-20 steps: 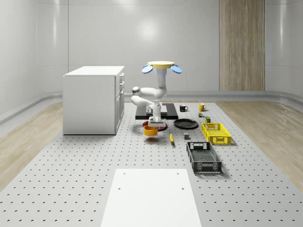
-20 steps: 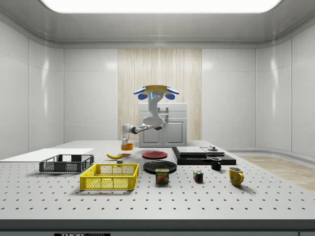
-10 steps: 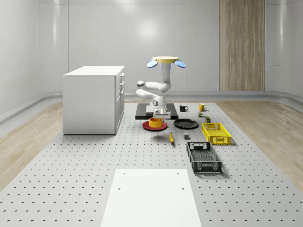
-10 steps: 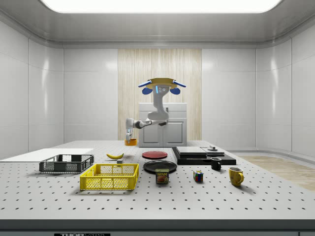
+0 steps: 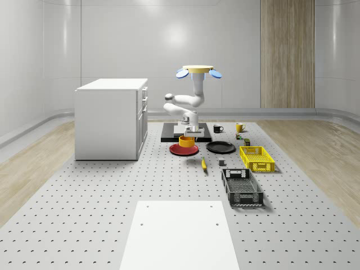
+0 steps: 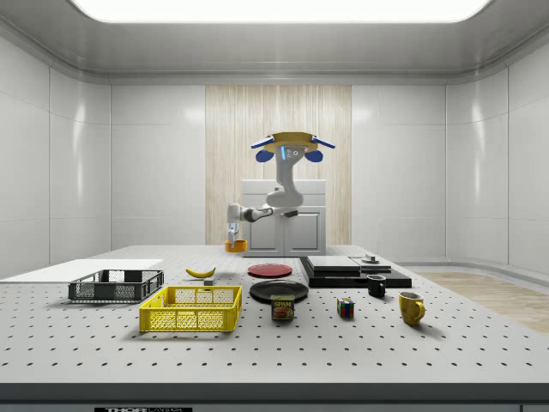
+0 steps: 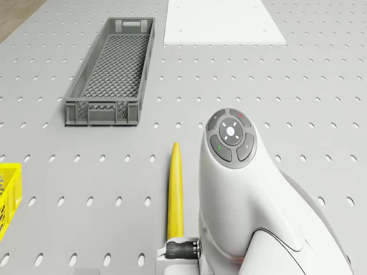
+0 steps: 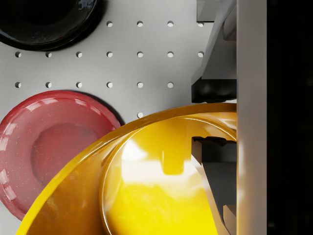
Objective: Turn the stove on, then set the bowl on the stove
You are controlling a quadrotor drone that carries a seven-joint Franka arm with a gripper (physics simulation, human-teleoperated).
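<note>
While flying in the air above the perforated table [image 5: 84, 225], rises and drifts toward the stove with the drone [image 5: 198, 71] over the stove [image 5: 203, 135] end of the layout, near the white cabinet [image 5: 109, 118]. Arm folded down and out from the drone body, ending in the gripper [image 5: 188, 133] pointing downward. Gripper clamped on the rim of the yellow bowl [image 8: 146, 186]: in the wrist view, one of the fingers [image 8: 212, 90] outside the wall, the other inside the cavity. Bowl carried clear of the table surface, upright, not on the stove. In the whole-scene view, seen directly above the red plate [image 5: 184, 150]; in the side view, offset to the side view's left of that plate and well to the left of the stove. In the wrist view, red plate partly covered by the bowl, with the black plate [image 8: 44, 24] beyond it. On the table beside these: banana [image 7: 175, 189], grey crate [image 7: 112, 71], yellow crate [image 5: 256, 158]. State of the stove switch: cannot tell.
</note>
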